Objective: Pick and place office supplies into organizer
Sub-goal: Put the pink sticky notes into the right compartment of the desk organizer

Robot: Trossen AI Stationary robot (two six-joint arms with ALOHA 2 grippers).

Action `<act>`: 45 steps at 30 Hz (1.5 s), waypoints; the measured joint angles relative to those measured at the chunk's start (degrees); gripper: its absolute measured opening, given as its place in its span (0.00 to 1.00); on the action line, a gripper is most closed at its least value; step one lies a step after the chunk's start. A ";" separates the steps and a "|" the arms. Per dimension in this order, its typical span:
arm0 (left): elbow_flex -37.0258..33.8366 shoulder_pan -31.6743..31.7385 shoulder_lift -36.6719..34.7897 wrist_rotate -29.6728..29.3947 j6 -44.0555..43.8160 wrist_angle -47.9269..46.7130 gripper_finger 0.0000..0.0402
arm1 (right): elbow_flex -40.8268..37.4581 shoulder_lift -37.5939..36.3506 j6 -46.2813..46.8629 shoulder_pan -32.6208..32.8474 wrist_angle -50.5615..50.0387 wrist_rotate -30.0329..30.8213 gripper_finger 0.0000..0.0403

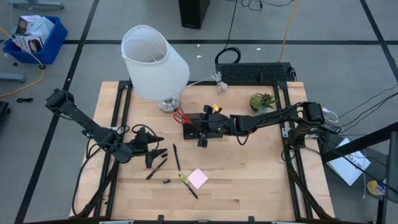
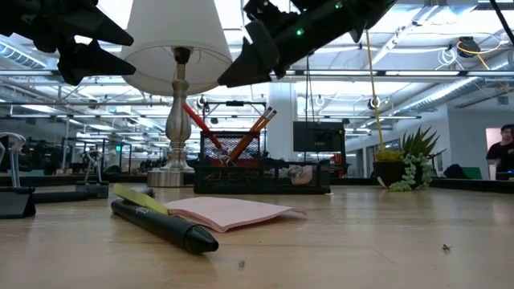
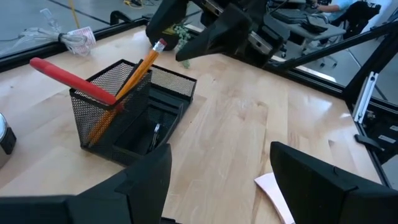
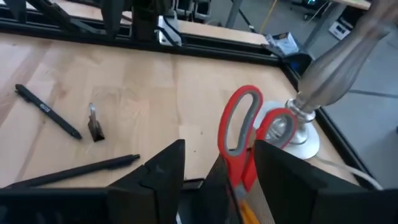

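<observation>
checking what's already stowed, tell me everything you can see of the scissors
The scissors have glossy red plastic handles with two oval loops, one partly behind the other. They stand blades-down in the tall mesh cup of the black organizer, leaning so the handles stick out above its rim. An orange pencil stands in the same cup, crossing them. The lamp base is close beside them. The blades are hidden. The right gripper hovers open just above the handles, not gripping them.

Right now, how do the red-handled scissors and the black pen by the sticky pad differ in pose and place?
The red-handled scissors stand tilted, handles up, inside the mesh cup of the organizer; the black pen lies flat on the table, outside it. An orange pencil shares the scissors' cup; the pen lies beside the pink sticky pad. The scissors are already placed; the pen is not. Neither is gripped.
</observation>
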 joint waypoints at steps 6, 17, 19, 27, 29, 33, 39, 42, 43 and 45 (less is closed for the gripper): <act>0.00 0.00 0.00 0.04 -0.26 -0.03 0.68 | 0.00 0.00 -0.39 1.48 1.58 -0.11 0.43; 0.00 0.00 0.37 2.67 -0.43 0.02 0.68 | 0.02 -0.09 3.41 8.98 -8.13 -9.94 0.43; 0.00 0.00 1.02 2.64 -0.66 0.08 0.68 | 0.02 -0.09 1.96 12.79 -9.27 -10.28 0.41; 0.00 1.56 4.80 1.55 -2.08 2.04 0.68 | 0.02 0.07 -6.73 29.76 -17.79 6.14 0.35; 0.00 2.08 5.67 1.53 -2.61 2.97 0.68 | -0.53 0.66 -7.04 33.12 -18.11 10.83 0.34; 0.00 2.92 7.30 1.56 -2.70 4.67 0.68 | -4.28 3.00 -11.00 37.37 -13.37 16.10 0.35; 0.02 3.81 8.24 1.55 -2.78 5.22 0.68 | -5.38 9.83 -17.89 39.54 -6.55 26.41 0.46; 0.02 4.00 8.24 1.57 -2.76 5.09 0.68 | -5.22 11.77 -20.50 39.61 -3.17 28.26 0.52; 0.02 4.00 8.24 1.61 -2.75 5.09 0.68 | -5.20 12.31 -20.72 39.36 -2.61 28.25 0.54; 0.02 3.98 8.24 2.18 -2.75 5.08 0.68 | -5.14 13.57 -20.66 38.67 -2.57 27.60 0.56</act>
